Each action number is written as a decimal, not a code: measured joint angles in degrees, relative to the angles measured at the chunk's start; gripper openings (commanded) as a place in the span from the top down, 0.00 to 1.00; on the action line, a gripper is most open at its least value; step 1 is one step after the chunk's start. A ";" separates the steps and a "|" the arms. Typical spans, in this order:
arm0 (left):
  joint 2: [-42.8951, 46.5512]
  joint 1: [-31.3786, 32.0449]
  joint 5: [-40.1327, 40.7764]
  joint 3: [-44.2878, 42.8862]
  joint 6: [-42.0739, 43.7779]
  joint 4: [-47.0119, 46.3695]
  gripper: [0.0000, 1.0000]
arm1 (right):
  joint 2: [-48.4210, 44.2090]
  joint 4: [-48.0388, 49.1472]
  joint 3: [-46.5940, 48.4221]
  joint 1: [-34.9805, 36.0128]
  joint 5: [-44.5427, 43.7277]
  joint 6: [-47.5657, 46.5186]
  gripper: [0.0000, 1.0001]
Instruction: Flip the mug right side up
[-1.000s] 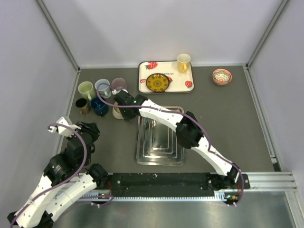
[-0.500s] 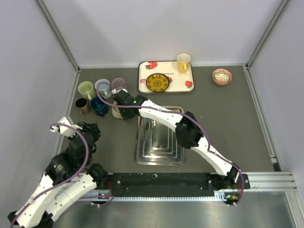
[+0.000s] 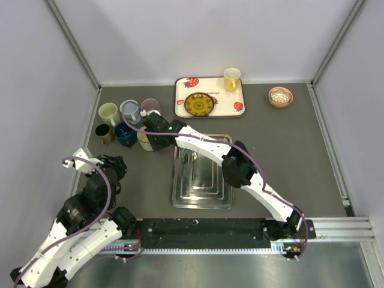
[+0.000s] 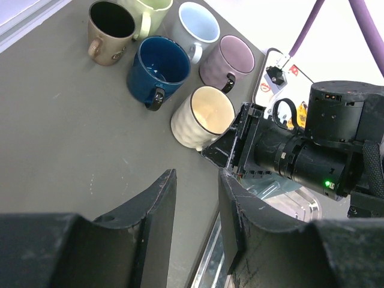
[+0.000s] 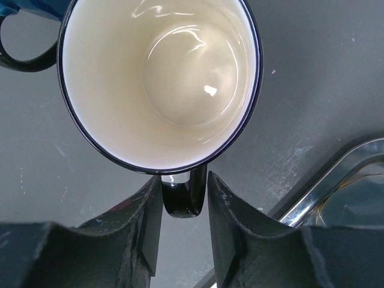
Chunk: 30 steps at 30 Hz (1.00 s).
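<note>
desk (image 3: pixel 288 156): dark grey, walled in on three sides, everything sits on it
right arm (image 3: pixel 240 168): stretches from the near right edge diagonally across the steel tray, all the way to the mug bunch at the back left
left arm (image 3: pixel 84 210): folded up by the near left corner, wrist hanging over bare desk, pointing at the mugs
steel tray (image 3: pixel 201 206): middle of the desk, closer to the near edge, partly under the right arm
strawberry tray (image 3: pixel 223 103): white, up against the back edge, roughly centre
plate (image 3: pixel 199 104): yellow patterned one, on the strawberry tray
cream mug (image 4: pixel 204 117): the one that matters. It stands upright, mouth up, empty, just off the steel tray's back left corner, just beside the navy mug
other mugs: navy mug (image 4: pixel 159 66), brown mug (image 4: pixel 111 24), pale green mug (image 4: pixel 150 9), light blue mug (image 4: pixel 198 24) and mauve mug (image 4: pixel 231 57), all mouth up, bunched toward the back left corner
yellow mug (image 3: pixel 231 78): upright on the strawberry tray's back right corner
bowl (image 3: pixel 280 96): small pink one near the back edge, right of the strawberry tray
right gripper (image 5: pixel 185 198): one finger on each side of the cream mug's handle (image 5: pixel 183 207), hugging it close; honestly can't tell if it's pinching or just loose around it
left gripper (image 4: pixel 197 180): fingers parted a little, narrow gap, nothing in it
</note>
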State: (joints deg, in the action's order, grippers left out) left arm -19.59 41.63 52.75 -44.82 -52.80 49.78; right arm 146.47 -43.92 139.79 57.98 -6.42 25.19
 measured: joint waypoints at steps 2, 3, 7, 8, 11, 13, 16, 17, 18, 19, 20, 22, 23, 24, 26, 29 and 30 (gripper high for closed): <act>0.00 0.00 0.00 0.02 0.00 0.00 0.61 | 0.00 0.24 0.02 0.00 -0.15 0.15 0.58; 0.02 0.00 0.00 0.02 0.00 0.00 0.61 | 0.00 0.39 0.04 0.00 -0.28 0.24 0.57; 0.42 0.00 -0.22 0.07 0.00 0.02 0.61 | -0.02 1.29 0.13 0.00 -0.68 0.39 0.54; 0.48 0.00 -0.28 0.07 0.00 0.02 0.61 | 0.00 1.44 0.15 0.00 -0.76 0.42 0.54; 0.50 0.00 -0.42 0.26 0.00 0.00 0.61 | 0.00 1.57 0.15 -0.09 -0.94 0.57 0.54; 0.50 0.00 -0.44 0.44 0.00 0.04 0.61 | 0.04 1.68 0.15 -0.37 -1.01 0.85 0.54; 0.50 0.00 -0.55 0.48 0.00 0.02 0.61 | 0.42 2.12 0.39 -0.76 -0.81 1.25 0.54; 0.50 0.00 -0.61 0.48 0.00 0.02 0.61 | 0.63 2.19 0.63 -0.90 -0.81 1.42 0.54; 0.50 0.00 -0.61 0.48 0.00 0.02 0.61 | 0.85 2.27 0.96 -1.05 -0.81 1.49 0.53; 0.50 0.00 -0.61 0.48 0.00 0.02 0.61 | 1.01 2.54 1.14 -1.20 -0.79 1.55 0.53; 0.50 0.00 -0.61 0.48 0.00 0.02 0.61 | 1.18 2.67 1.38 -1.38 -0.74 1.60 0.53; 0.50 0.00 -0.61 0.50 0.00 0.02 0.61 | 1.36 2.95 1.73 -1.79 -0.52 1.66 0.52; 0.50 0.00 -0.59 0.50 0.00 0.02 0.61 | 1.36 3.19 1.75 -1.99 -0.37 1.77 0.52; 0.50 0.00 -0.59 0.59 0.02 0.00 0.61 | 1.36 3.58 1.79 -2.21 -0.22 1.86 0.51; 0.44 0.00 -0.59 0.76 0.04 0.00 0.60 | 1.36 4.46 2.03 -2.64 0.20 1.90 0.51; 0.20 0.00 -0.59 0.83 0.20 -0.02 0.59 | 1.36 5.40 2.08 -3.04 0.57 1.88 0.47; 0.09 0.00 -0.61 0.83 0.24 -0.02 0.59 | 1.36 5.57 1.92 -3.04 0.68 1.84 0.45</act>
State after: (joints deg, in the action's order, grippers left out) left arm -19.51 41.63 52.14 -43.99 -52.56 49.76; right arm 147.83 -38.35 141.71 54.94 -5.74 27.03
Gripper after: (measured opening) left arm 0.399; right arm 0.507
